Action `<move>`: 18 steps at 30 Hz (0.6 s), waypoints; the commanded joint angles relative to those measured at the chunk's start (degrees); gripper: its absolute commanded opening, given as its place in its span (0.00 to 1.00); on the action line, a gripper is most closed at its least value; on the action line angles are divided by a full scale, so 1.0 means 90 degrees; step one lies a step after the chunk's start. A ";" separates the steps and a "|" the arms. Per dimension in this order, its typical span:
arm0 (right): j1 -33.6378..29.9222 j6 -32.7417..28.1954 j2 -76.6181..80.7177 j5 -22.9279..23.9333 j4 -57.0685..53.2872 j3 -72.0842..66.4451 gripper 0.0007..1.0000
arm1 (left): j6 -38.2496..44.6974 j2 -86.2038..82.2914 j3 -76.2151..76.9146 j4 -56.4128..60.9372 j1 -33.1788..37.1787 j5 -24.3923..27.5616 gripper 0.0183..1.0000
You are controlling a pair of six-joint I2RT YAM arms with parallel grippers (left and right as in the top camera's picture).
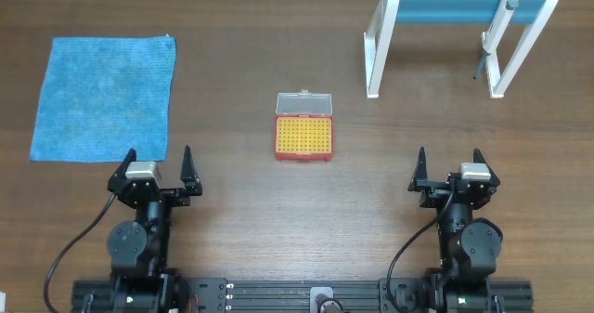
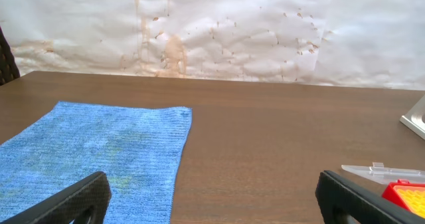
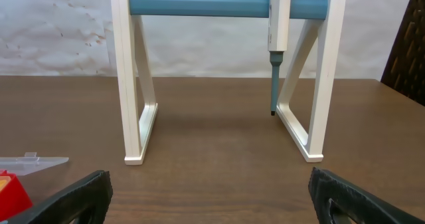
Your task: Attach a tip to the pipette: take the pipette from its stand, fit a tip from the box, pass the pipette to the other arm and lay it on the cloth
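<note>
The white pipette with a grey-blue lower shaft [image 3: 276, 24] hangs on its stand at the far right of the desk, close to the stand's right-hand end frame. Its long axis is upright. The narrow nozzle end points straight down at the desk and seems to stop short of it, and the top end sits up at the crossbar. No tip appears to be fitted.

The stand, two white end frames joined by a blue tube [image 1: 445, 6], carries nothing else that I can see.

Well apart from it, near the middle of the brown wooden desk [image 1: 232, 53], is the orange-red tip box filled with yellow tips [image 1: 303, 136]. Its clear lid is folded open, away from the arms.

The blue woven cloth [image 1: 104, 99] lies flat at the far left with nothing on it.

The left claw [image 1: 158, 152] and the right claw [image 1: 449, 153] sit low near their bases, fingers spread apart and holding nothing.

By my reading, no step is done. The pipette has yet to be taken from the stand, tipped at the box, passed to the other arm and laid on the cloth. The right arm stands nearer the stand, so it looks the likelier one to begin.
</note>
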 commanded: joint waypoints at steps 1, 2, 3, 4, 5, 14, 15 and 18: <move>-0.0027 0.0100 -0.0070 0.0097 -0.0007 -0.0039 0.97 | -0.0102 -0.0066 -0.0010 -0.0032 -0.0027 -0.0143 1.00; -0.0027 0.0100 -0.0070 0.0097 -0.0007 -0.0039 0.97 | -0.0100 -0.0066 -0.0010 -0.0032 -0.0027 -0.0143 1.00; -0.0027 0.0100 -0.0070 0.0097 -0.0007 -0.0039 0.97 | -0.0102 -0.0066 -0.0010 -0.0034 -0.0027 -0.0143 1.00; -0.0027 0.0100 -0.0070 0.0097 -0.0007 -0.0039 0.97 | -0.0100 -0.0066 -0.0010 -0.0032 -0.0027 -0.0143 1.00; -0.0027 0.0100 -0.0070 0.0097 -0.0007 -0.0039 0.97 | -0.0102 -0.0066 -0.0010 -0.0032 -0.0027 -0.0143 1.00; -0.0034 0.0318 -0.0015 0.0080 0.0007 0.0005 0.97 | -0.0102 -0.0066 -0.0010 -0.0032 -0.0027 -0.0143 1.00; -0.0087 0.0316 0.0177 0.0102 0.0002 0.0163 0.97 | -0.0100 -0.0066 -0.0010 -0.0032 -0.0027 -0.0143 1.00; -0.0408 0.0233 0.1341 0.0100 -0.0029 0.1141 0.97 | -0.0100 -0.0066 -0.0010 -0.0034 -0.0027 -0.0143 1.00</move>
